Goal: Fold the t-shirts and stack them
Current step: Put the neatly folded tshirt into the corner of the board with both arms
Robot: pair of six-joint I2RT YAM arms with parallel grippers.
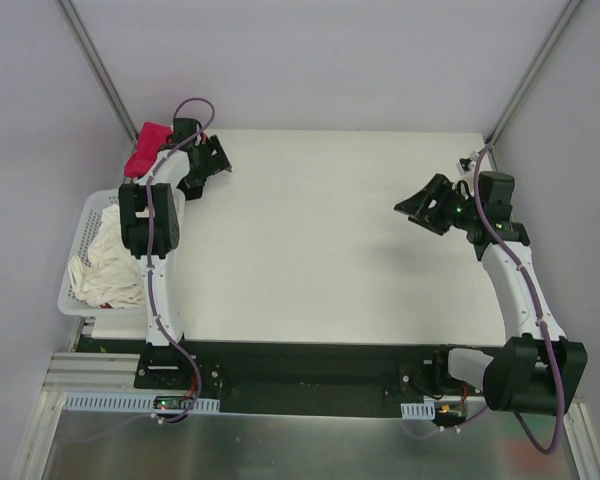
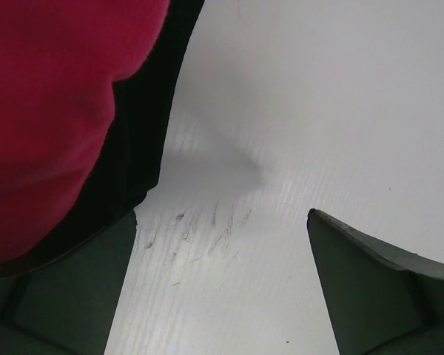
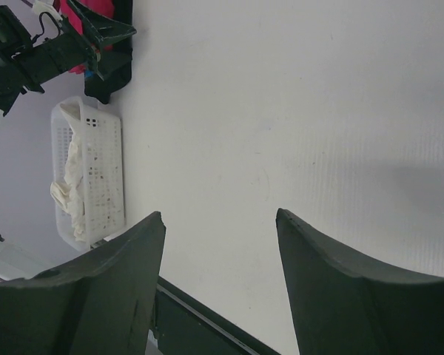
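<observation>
T-shirts, top view: a red t-shirt (image 1: 147,147) lies at 10 o'clock, by the table (image 1: 320,240) corner, and white t-shirts (image 1: 105,262) lie in a basket (image 1: 83,225) at 9 o'clock. Left wrist view: the red cloth is at 10 o'clock, and the left jaws are spread, grasping nothing. Right wrist view: the right jaws are released over the table, with the basket at 9 o'clock.

I read the tabletop (image 2: 303,103) as matt white, finely ribbed, scuffed with grey marks. The red t-shirt (image 2: 44,111) is soft matt cloth. The laundry basket (image 3: 103,170) is perforated white plastic, possibly slightly glossy; the white t-shirts (image 1: 105,265) in it are crumpled cloth.
</observation>
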